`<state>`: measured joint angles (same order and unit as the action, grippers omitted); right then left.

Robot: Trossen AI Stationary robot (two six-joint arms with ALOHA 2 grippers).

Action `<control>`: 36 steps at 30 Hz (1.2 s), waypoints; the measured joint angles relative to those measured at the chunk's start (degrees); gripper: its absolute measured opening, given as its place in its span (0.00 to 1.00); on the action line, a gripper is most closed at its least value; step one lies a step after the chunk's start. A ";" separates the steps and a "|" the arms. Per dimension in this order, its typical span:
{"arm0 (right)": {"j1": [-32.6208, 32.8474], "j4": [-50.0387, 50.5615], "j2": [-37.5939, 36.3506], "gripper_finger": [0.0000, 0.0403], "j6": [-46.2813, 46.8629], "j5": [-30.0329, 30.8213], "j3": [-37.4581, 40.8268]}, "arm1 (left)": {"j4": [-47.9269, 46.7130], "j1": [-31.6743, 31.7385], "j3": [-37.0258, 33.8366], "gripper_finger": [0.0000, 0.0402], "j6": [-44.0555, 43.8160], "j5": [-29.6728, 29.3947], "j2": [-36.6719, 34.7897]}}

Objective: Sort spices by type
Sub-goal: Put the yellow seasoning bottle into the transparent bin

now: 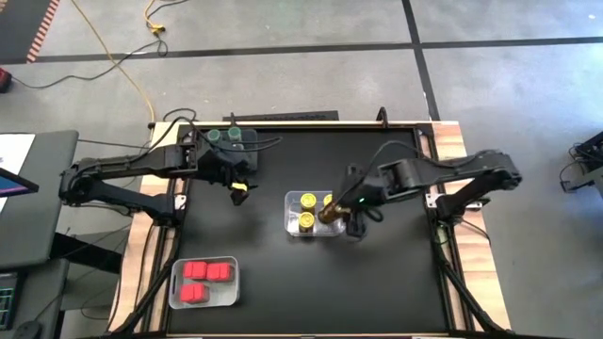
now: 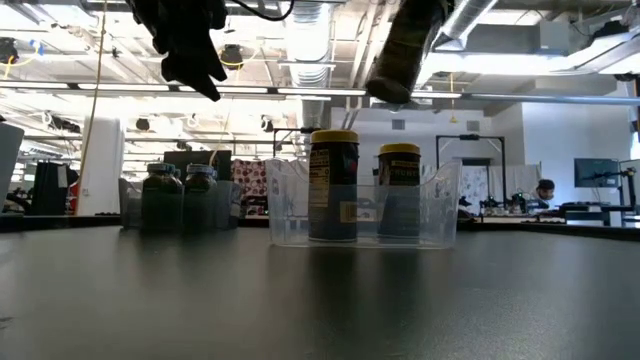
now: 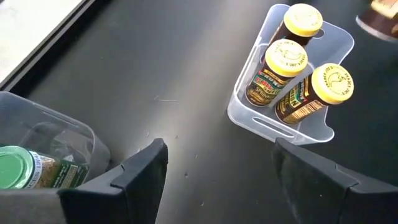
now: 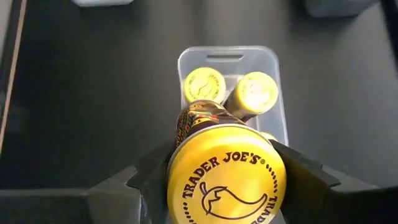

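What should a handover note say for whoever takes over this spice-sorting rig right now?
Right gripper: jaws shut on a yellow-lidded jar, held above the clear bin at mid-table.
Left gripper: jaws open, empty, near the far-left bin.
Done: yellow-lidded jars stand in the middle bin; green-lidded jars are in the far-left bin; red-topped jars are in the near-left bin.
Left: set the held jar into the middle bin. No loose jars show on the table.
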<state>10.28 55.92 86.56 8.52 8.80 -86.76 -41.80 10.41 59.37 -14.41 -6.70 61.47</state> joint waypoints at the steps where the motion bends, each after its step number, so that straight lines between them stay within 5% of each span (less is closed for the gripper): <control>1: 0.38 1.11 1.27 0.63 -0.03 0.00 -0.93 | 0.00 0.00 0.00 0.69 0.00 0.00 0.00; 17: 1.59 6.82 13.82 0.63 -1.88 0.55 -2.58 | 0.04 -1.51 0.00 0.69 -0.26 0.00 0.02; 36: -1.38 3.46 15.92 0.63 -4.10 1.79 1.20 | 0.07 -1.51 0.00 0.69 -0.37 0.00 0.02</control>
<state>8.90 59.38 102.48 4.43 10.59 -85.57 -41.74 8.91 59.37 -14.79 -6.70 61.49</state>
